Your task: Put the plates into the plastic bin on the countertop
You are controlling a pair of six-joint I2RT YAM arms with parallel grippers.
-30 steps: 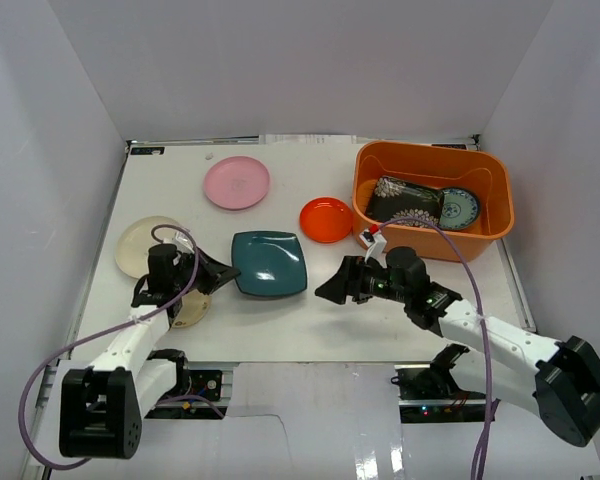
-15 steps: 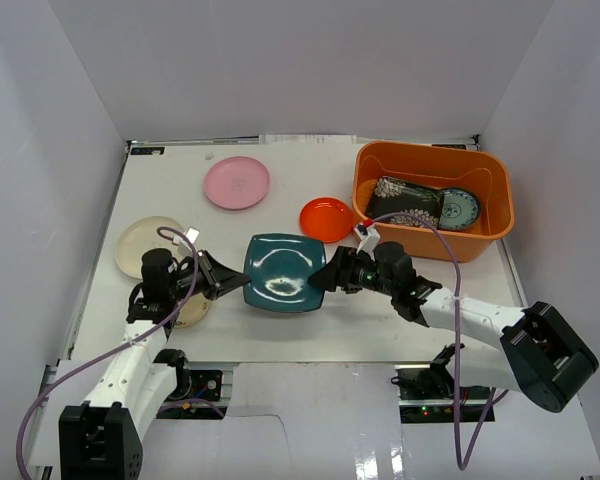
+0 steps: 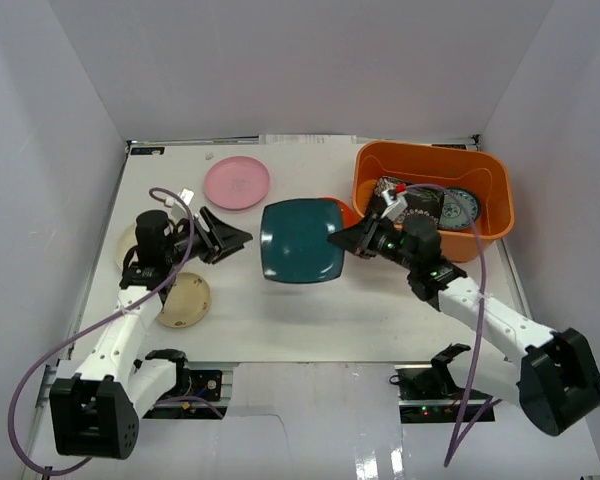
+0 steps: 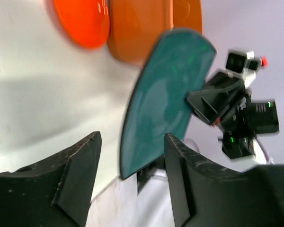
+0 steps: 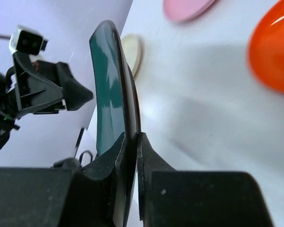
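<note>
Two arms are seen, the left arm (image 3: 120, 335) and the right arm (image 3: 495, 320). Both are made of white tubes joined by round black parts. A big black block (image 3: 92, 428) is fixed at the end far from each claw. The left claw (image 3: 230, 235) and the right claw (image 3: 345, 238) are coloured black, with thick pointed fingers (image 4: 78, 175) that are a bit scuffed. A long purple cable (image 3: 160, 190) is plugged in behind the left claw, and a second purple cable (image 3: 477, 300) is plugged in behind the right claw. A small white box (image 4: 244, 60) with a red tip is stuck just behind the right claw, and tiny green lights (image 4: 232, 138) are lit there.
</note>
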